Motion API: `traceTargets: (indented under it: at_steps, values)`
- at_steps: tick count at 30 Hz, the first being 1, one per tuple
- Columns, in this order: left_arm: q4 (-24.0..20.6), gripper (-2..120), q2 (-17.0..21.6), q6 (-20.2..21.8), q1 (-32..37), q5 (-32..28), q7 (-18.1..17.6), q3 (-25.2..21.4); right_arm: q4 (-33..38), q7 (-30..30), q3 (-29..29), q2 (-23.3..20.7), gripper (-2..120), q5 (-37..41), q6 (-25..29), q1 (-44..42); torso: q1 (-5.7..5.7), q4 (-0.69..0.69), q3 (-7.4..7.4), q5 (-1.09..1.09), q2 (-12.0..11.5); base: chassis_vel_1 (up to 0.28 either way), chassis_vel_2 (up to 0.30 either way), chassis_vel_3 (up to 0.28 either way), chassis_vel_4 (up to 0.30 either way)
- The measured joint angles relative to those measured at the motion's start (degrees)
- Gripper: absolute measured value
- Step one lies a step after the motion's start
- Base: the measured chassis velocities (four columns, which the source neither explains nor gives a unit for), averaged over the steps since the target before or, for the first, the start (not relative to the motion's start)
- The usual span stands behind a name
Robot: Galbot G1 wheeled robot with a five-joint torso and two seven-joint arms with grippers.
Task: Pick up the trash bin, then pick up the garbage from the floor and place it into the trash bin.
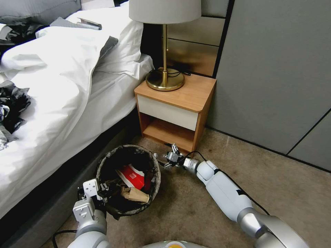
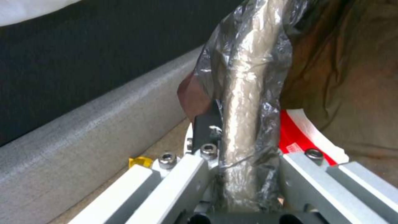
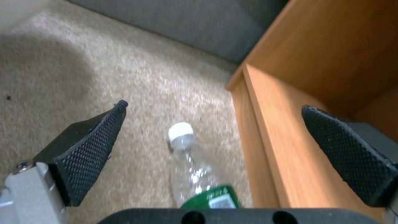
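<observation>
While the left gripper [image 2: 244, 174] pinches the trash bin [image 1: 128, 179], the right gripper [image 3: 215, 149] spreads over a green-labelled bottle [image 3: 195, 174].

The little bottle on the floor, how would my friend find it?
Start at the wooden nightstand beside the bed. On the carpet by its bottom corner lies the bottle, between the open fingers of the right hand. It is clear and crinkly, with a white cap and green label.
</observation>
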Motion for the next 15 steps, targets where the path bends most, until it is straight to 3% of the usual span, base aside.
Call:
traceTargets:
  at_steps: [15]
  values:
    - [-0.6,0,-0.2,-0.3,1.6,1.1,0.0,0.3,-4.1,1.0,0.8,0.2,100,8.4,-4.4,-0.7,0.0,0.0,0.0,0.0,0.0,0.0,0.0,0.0,0.0]
